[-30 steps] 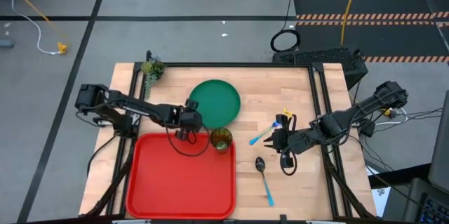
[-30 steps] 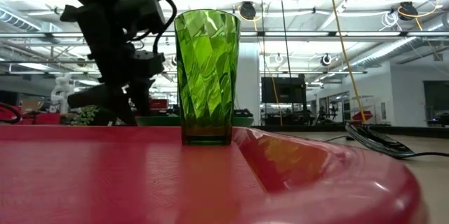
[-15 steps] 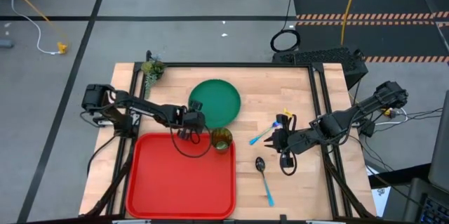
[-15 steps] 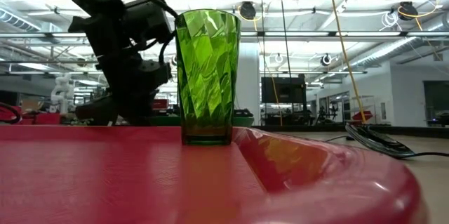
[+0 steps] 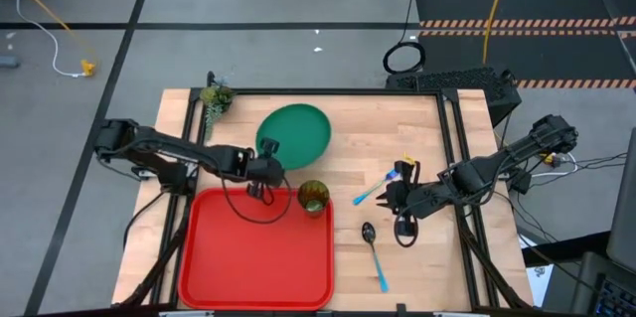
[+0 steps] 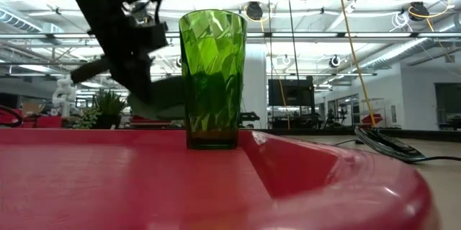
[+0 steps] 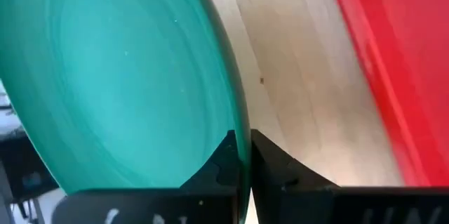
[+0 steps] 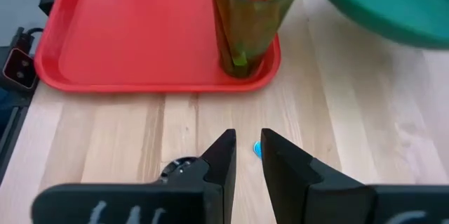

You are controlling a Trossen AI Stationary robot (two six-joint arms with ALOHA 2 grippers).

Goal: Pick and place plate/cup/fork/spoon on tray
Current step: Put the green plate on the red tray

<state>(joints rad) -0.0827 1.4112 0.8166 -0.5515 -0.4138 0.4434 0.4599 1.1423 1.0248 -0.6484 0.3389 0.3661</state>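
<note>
The left gripper (image 5: 266,148), left of centre in the high view, is clamped on the plate's (image 5: 296,132) rim, lifting it tilted. The right gripper (image 5: 388,198), centre-right, hangs narrowly parted, empty.

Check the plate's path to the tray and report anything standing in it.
The left pincer grips the plate at its rim, tilted above the wood beside the tray. The cup stands upright in the tray's corner nearest the plate, so it borders the path. The rest of the tray is open.
</note>
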